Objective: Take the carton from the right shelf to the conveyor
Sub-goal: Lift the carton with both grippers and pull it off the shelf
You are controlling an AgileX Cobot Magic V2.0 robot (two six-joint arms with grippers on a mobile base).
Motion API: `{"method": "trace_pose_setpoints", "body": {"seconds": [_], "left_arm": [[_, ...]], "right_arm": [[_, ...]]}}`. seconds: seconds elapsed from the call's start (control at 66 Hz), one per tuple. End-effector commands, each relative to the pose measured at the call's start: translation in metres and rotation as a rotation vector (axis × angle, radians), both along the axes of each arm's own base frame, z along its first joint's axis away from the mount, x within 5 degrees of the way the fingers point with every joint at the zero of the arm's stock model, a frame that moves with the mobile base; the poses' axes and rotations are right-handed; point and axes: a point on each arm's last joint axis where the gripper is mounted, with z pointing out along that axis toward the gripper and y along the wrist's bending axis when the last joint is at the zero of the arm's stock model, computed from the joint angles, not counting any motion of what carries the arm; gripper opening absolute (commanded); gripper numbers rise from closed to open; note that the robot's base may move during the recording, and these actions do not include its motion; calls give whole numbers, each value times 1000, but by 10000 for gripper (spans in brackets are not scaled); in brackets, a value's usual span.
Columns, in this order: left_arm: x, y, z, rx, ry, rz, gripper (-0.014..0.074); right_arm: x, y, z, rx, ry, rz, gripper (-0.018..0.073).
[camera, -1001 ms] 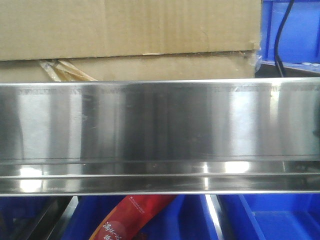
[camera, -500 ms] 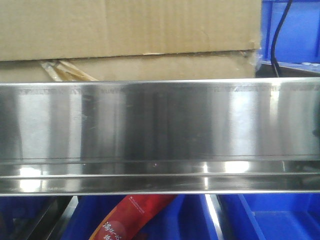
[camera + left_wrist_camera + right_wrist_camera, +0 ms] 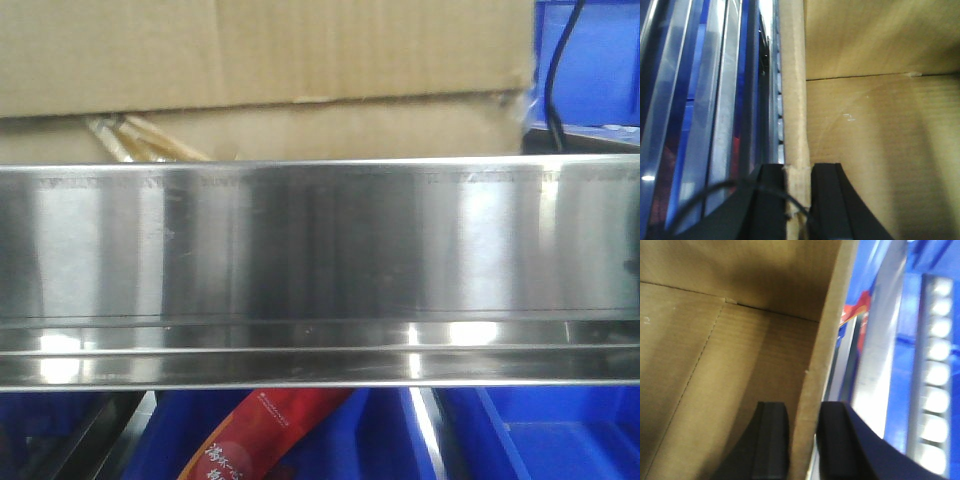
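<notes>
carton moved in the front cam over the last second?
Yes. The carton has shifted slightly right against the steel rail; its right edge now sits nearer the blue bin.

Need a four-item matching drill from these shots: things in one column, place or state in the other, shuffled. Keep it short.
Things
1. large brown corrugated cardboard carton
2. broad brushed stainless-steel rail
3. red printed packet
4. thin black cable

Places or states
A. lies in the lower blue bin, under the rail
B. spans the front view edge to edge
C. walls pinched by the left gripper and the right gripper
D. hangs in front of the upper blue bin, top right

Pairs: 1-C, 2-B, 3-A, 4-D
</notes>
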Motion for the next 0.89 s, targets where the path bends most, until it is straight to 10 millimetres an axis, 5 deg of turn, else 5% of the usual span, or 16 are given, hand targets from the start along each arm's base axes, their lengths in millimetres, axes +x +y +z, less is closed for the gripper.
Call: {"method": "trace_pose_setpoints", "body": {"seconds": [0.0, 0.227, 0.424, 0.606, 0.758, 0.879], "left_arm": [[-26, 3, 29, -26, -91, -12, -12], [-73, -2, 68, -76, -215, -43, -16], [-104, -17, 85, -93, -282, -107, -16], [-122, -28, 70, -66, -248, -136, -16], [-135, -33, 49, -79, -175, -162, -16], [-142, -34, 50, -107, -174, -181, -16]], "right_arm": [[-18, -13, 30, 9, -113, -18, -64], [-68, -27, 68, 56, -213, 10, -64], [-100, -33, 48, 21, -146, 46, -64], [-121, -44, 35, 8, -110, 47, -64], [-131, -49, 43, 30, -136, 48, -64], [-134, -50, 46, 40, -143, 51, -64]]}}
